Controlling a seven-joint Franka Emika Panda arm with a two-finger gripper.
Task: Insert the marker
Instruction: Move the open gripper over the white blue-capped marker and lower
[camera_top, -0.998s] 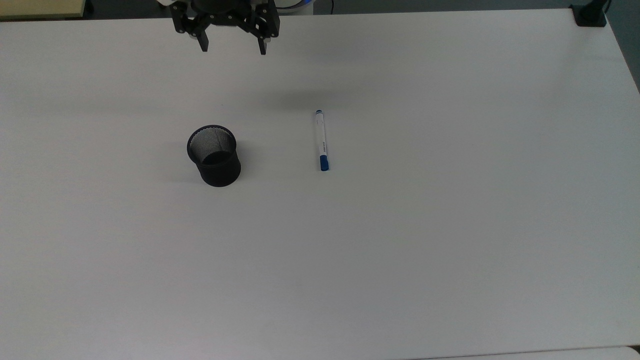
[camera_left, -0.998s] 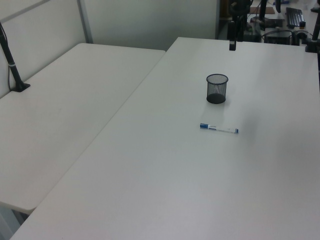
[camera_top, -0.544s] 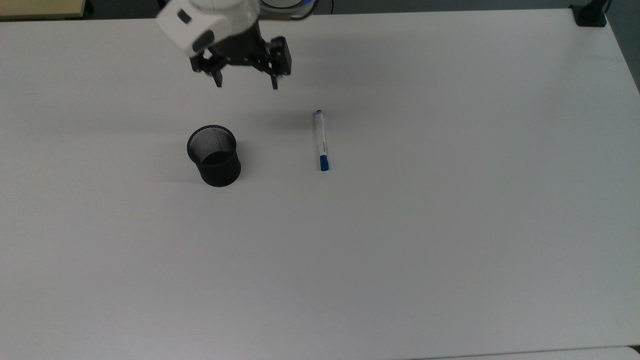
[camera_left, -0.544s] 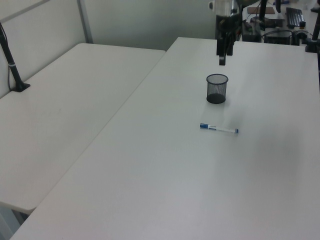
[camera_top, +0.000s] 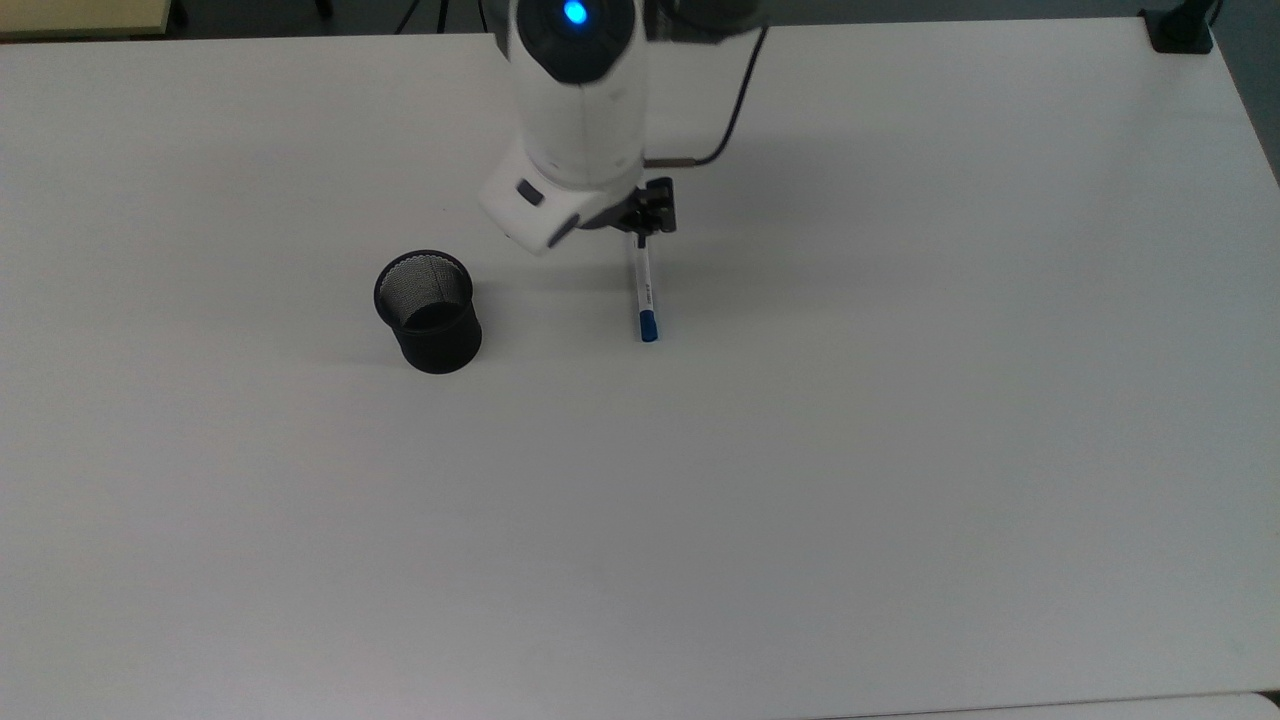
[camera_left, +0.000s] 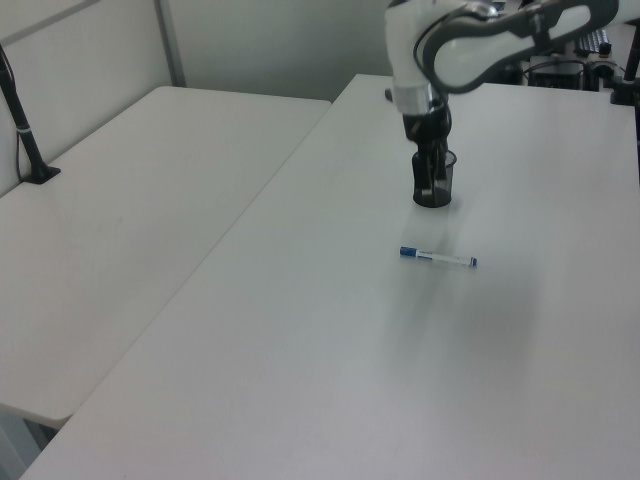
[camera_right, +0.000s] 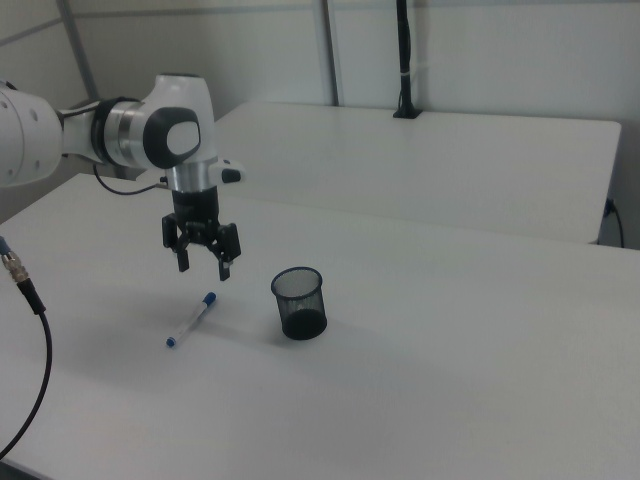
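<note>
Slim white-barrelled marker with blue cap (camera_top: 644, 293) flat on white table (camera_top: 900, 420), at 3 o'clock of black mesh cup (camera_top: 429, 311) in top view. Black two-finger gripper (camera_right: 203, 268) above marker's 12 o'clock end, fingers spread, holding nothing.

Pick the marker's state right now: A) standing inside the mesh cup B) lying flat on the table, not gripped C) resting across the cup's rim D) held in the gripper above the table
B: the marker lies flat on the white table, apart from the black mesh cup, while the gripper hangs open in the air above the marker's uncapped end, touching nothing.
</note>
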